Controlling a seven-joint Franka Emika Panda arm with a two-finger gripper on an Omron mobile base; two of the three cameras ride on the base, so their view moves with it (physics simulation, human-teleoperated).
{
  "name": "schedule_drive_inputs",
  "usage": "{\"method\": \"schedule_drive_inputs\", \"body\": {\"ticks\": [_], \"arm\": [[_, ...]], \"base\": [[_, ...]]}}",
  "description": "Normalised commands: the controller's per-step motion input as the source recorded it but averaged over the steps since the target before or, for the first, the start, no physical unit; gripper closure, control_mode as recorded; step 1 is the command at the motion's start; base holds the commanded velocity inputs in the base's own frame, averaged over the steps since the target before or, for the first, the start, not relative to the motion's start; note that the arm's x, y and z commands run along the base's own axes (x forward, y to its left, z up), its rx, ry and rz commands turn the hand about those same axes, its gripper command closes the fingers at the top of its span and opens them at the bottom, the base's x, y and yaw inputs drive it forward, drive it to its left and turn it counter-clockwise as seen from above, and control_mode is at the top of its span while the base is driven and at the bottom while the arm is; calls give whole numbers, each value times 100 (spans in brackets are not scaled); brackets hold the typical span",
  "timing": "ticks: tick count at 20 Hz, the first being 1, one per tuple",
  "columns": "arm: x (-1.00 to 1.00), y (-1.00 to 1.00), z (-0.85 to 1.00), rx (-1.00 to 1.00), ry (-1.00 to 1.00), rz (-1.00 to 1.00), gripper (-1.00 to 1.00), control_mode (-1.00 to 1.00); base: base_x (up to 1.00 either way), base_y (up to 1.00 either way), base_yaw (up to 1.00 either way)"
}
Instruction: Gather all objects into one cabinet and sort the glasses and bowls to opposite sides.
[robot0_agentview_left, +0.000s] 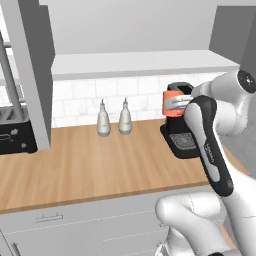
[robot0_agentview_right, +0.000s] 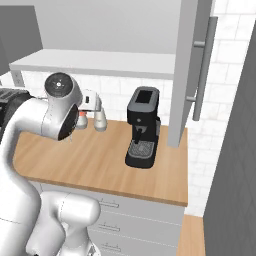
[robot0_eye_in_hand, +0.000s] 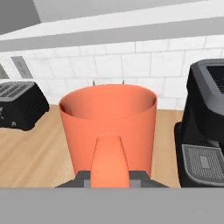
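Note:
My gripper (robot0_eye_in_hand: 110, 177) is shut on the handle of the orange mug (robot0_eye_in_hand: 109, 118), which stands upright and empty, held in the air above the wooden counter (robot0_eye_in_hand: 30, 162). In the left base view the orange mug (robot0_agentview_left: 172, 101) hangs in front of the coffee machine's top, with the gripper (robot0_agentview_left: 178, 104) on its right side. A sliver of the mug (robot0_agentview_right: 81, 120) shows behind my arm in the right base view. The cabinet's white shelf (robot0_agentview_left: 140, 64) runs above the mug, and its grey door (robot0_agentview_right: 186, 70) with a bar handle (robot0_agentview_right: 202, 65) stands open on the right.
Two white bottles (robot0_agentview_left: 103, 120) (robot0_agentview_left: 125, 117) stand at the tiled back wall. A black coffee machine (robot0_agentview_right: 142, 127) sits on the right of the counter, close beside the mug. A black toaster (robot0_agentview_left: 15, 131) sits at the left under another open door (robot0_agentview_left: 30, 75).

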Motion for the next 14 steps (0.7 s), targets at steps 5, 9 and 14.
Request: {"method": "schedule_drive_inputs", "body": {"ticks": [5, 9, 14], "arm": [[-62, 0, -49, 8, 3, 0, 100, -100], [-1, -2, 0, 5, 0, 0, 100, -100], [-5, 0, 0, 0, 0, 0, 100, 100]], "base": [[0, 0, 0], [0, 0, 0], [-72, 8, 12]]}}
